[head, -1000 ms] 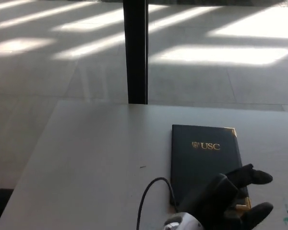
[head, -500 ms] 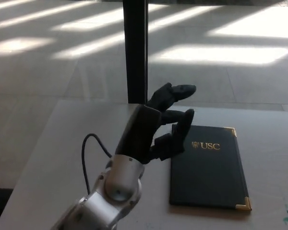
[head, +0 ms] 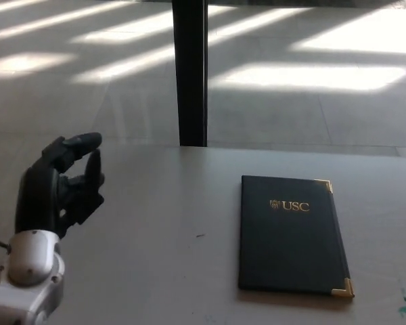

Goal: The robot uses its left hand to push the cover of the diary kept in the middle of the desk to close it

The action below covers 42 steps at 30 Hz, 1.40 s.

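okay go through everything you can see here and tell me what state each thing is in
Diary: closed, lying flat on the desk, cover with USC lettering facing up.
Left robot hand: open, raised at the desk's left side, holding nothing, apart from the diary.
Right robot hand: not in view.
Desk: bare around the diary.

The left robot hand (head: 57, 186) has swung away from the closed diary (head: 290, 234), from over its near end, leftward to the table's (head: 162, 257) left edge, well apart from it.
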Tool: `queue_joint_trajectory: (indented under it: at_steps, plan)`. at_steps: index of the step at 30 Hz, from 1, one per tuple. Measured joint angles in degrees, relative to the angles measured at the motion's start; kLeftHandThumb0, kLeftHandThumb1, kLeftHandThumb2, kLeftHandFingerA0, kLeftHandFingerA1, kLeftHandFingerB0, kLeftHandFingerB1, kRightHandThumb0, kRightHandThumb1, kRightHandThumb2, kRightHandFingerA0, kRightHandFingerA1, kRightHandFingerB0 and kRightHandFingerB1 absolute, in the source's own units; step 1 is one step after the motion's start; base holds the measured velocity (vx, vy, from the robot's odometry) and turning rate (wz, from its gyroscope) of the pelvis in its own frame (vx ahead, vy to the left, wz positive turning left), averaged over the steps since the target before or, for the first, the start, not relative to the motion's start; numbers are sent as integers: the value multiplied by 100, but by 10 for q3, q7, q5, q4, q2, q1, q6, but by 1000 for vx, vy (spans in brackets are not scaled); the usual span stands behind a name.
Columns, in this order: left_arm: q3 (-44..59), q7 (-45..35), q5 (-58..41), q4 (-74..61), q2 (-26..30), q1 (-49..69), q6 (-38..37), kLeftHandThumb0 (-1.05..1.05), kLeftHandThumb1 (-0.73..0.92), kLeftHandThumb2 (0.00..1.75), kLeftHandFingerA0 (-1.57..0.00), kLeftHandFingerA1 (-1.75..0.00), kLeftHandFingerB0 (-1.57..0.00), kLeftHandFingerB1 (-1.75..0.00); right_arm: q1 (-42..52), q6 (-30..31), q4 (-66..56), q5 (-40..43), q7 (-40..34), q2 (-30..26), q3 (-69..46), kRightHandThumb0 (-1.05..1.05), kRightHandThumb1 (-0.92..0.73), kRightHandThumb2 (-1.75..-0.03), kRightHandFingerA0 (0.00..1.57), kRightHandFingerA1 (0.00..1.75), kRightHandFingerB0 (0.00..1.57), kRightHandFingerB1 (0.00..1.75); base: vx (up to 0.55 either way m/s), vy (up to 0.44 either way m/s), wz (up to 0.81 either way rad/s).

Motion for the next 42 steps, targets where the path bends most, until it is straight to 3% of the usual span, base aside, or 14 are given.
queue_joint_trajectory:
  at_steps: [4, 5, 6, 7, 11, 12, 14, 16, 17, 24, 29, 30, 31, 42]
  plan:
    - [76, 0, -16, 49, 25, 41, 0, -94, 92, 79, -57, -69, -49, -61, 0, 0, -4, 0, 0, 0, 0, -90, -64, -110, 56, 77, 55, 63, 0, 0, 0]
    - [98, 0, -20, 63, 29, 53, 0, -94, 92, 79, -54, -70, -48, -62, 0, 0, -4, 0, 0, 0, 0, -94, -86, -66, 58, 80, 57, 57, 0, 0, 0]
    - [109, 0, -22, 69, 31, 59, 0, -93, 92, 78, -47, -70, -44, -62, 0, 0, -4, 0, 0, 0, 0, -89, -64, -115, 65, 83, 53, 63, 0, 0, 0]
    - [132, 0, -26, 84, 33, 72, -1, -97, 92, 81, -41, -69, -38, -59, 0, 0, -4, 0, 0, 0, 0, -93, -86, -66, 62, 78, 58, 55, 0, 0, 0]
    - [203, 0, -42, 133, 38, 114, -6, -95, 92, 73, -45, -75, -41, -64, -1, 0, -4, 0, 0, 0, 0, -92, -87, -66, 63, 72, 55, 53, 0, 0, 0]
    - [227, 0, -45, 150, 40, 128, -8, -97, 92, 77, -84, -93, -59, -76, -2, 0, -4, 0, 0, 0, 0, -92, -88, -67, 65, 74, 57, 54, 0, 0, 0]
    - [266, 1, -53, 183, 40, 152, -13, -104, 92, 73, -54, -86, -46, -71, -2, 0, -4, 0, 0, 0, 1, -92, -87, -66, 62, 76, 57, 55, 0, 0, 0]
    - [295, 1, -60, 210, 40, 170, -18, -99, 92, 73, -53, -75, -46, -67, -2, 0, -5, 0, -1, 0, 1, -92, -87, -66, 65, 75, 56, 55, 0, 0, 0]
    - [320, 1, -65, 233, 40, 183, -23, -94, 73, 114, -60, -76, -51, -70, -2, 0, -5, 0, -1, 0, 1, -91, -87, -66, 64, 75, 56, 55, 0, 0, 0]
    - [407, -2, -83, 379, 40, 236, -59, -102, 92, 71, -79, -75, -72, -71, -6, 0, -4, 0, -1, -1, 1, -92, -86, -65, 59, 76, 56, 56, 0, 0, 0]
    - [404, -24, -82, 463, 40, 256, -90, -96, 71, 109, -67, -77, -59, -72, -6, 3, -30, 1, -4, 0, 3, -91, -88, -67, 59, 70, 50, 50, 0, 0, 0]
    - [400, -29, -81, 471, 40, 258, -96, -97, 92, 74, -69, -78, -57, -70, -5, 3, -34, 1, -4, 0, 3, -87, -66, -112, 60, 74, 48, 60, 0, 0, 0]
    - [394, -37, -81, 479, 39, 262, -104, -97, 92, 73, -70, -77, -56, -69, -5, 4, -37, 1, -4, -1, 4, -91, -86, -65, 67, 71, 57, 52, 0, 0, 0]
    - [384, -80, -84, 503, 42, 266, -145, -96, 92, 73, -68, -77, -56, -67, -4, 9, -37, 3, -11, -1, 5, -92, -87, -66, 59, 75, 56, 56, 0, 0, 0]
